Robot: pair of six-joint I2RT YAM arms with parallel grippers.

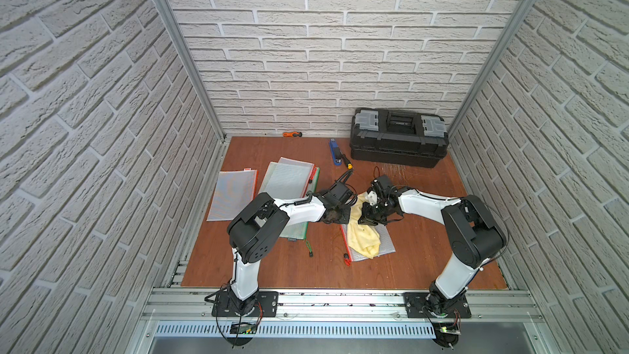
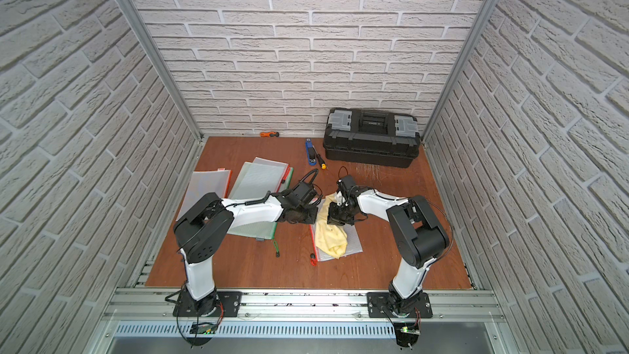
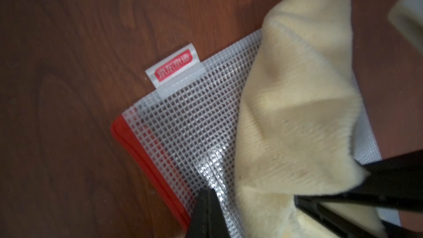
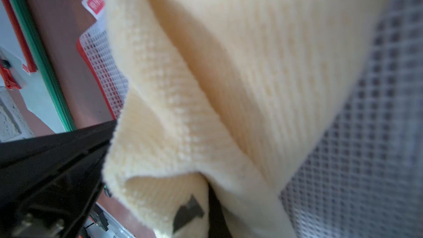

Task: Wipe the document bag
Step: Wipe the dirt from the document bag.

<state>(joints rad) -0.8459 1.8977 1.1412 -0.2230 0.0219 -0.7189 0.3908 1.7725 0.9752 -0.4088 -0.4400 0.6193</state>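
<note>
Centre table: my left tool (image 3: 207, 202) has its fingers pressed together, pinching up a puckered fold of the document bag (image 3: 194, 122) just inside the red zip edge (image 3: 146, 161). At its 3 o'clock, close by, my right tool (image 1: 369, 217) is clamped on a bunched end of the yellow cloth (image 1: 362, 236). The right wrist view shows the yellow cloth (image 4: 229, 65) folded around a dark finger.

From that grip the cloth drapes toward 6 o'clock over the clear mesh. In both top views the document bag (image 2: 354, 241) lies flat on the wooden table (image 1: 425, 260), just on the 5 o'clock side of its centre. A white tab (image 3: 175, 68) with a red label juts from a short edge near the red corner. A red pull cord (image 1: 347, 260) trails off the near corner at 7 o'clock.

Farther out, stacked mesh bags (image 1: 289, 185) sit at 10 o'clock, partly under my left arm, with an orange-trimmed bag (image 1: 233, 195) beside them at 9 o'clock. At 12 o'clock a blue stapler (image 1: 335, 153) lies just beside a screwdriver (image 1: 347, 162). A black toolbox (image 1: 398, 137) stands at 1 o'clock against the brick-pattern wall. A small orange-and-black implement (image 1: 292, 134) lies at 11 o'clock at the wall's foot.
</note>
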